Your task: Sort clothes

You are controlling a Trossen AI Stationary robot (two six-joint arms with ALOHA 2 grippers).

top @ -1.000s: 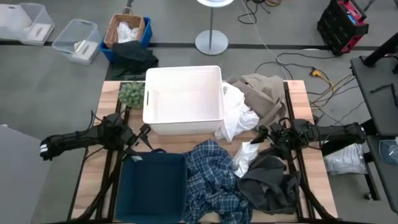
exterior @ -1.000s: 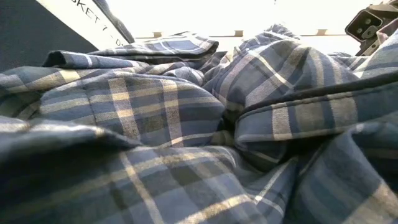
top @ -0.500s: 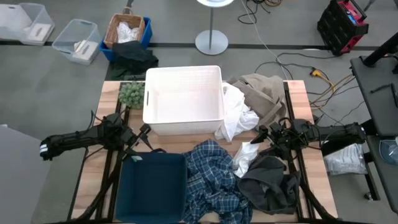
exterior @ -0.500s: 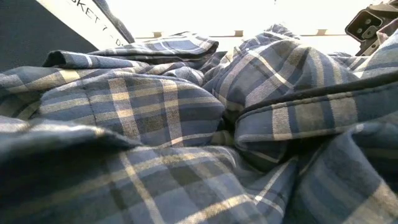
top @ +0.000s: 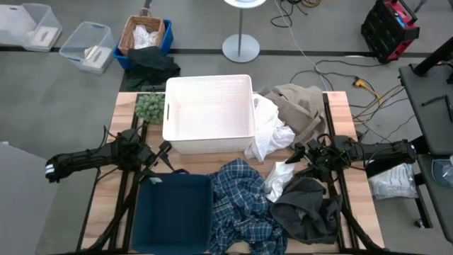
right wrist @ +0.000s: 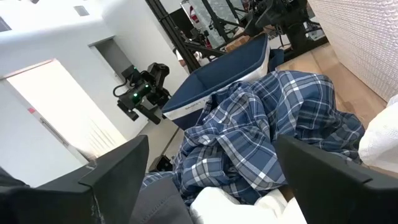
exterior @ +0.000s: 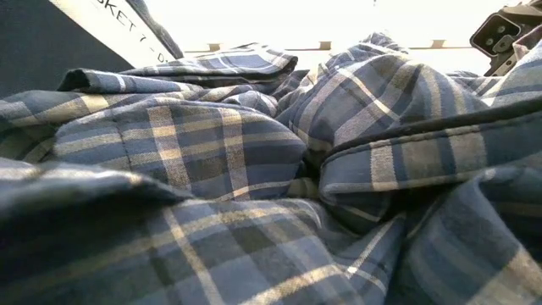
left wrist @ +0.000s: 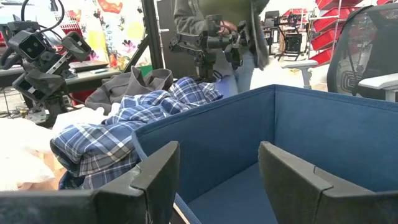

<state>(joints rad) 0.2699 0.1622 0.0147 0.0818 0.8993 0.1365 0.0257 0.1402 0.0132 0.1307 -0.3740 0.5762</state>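
Wooden slats of the table (top: 340, 106) carry a tall white plastic bin (top: 209, 113) at the far middle and a dark blue fabric bin (top: 172, 212) at the near left, with a small green fuzzy lump (top: 149, 106) beside the white bin's left wall. Crumpled against the blue bin's right side lies the blue-white plaid shirt (top: 241, 205), its long axis running from mid-table toward the near edge, and it fills the low view (exterior: 254, 186) so little else of the table shows there but part of the blue bin. A large white cloth (top: 269, 131) drapes from the white bin's right wall down toward mid-table, touching the beige khaki garment (top: 301, 106) heaped at the far right corner. A dark grey garment (top: 306, 209) sits at the near right, just beside the plaid shirt. The left gripper (top: 164, 157) hovers between the two bins with fingers half open, over the blue bin's far rim (left wrist: 205, 118). The right gripper (top: 296, 157), spread wide, hangs above the white cloth's lower end, near the grey garment. Bare wood shows along the right side and the left edge, and in the middle between the two bins.
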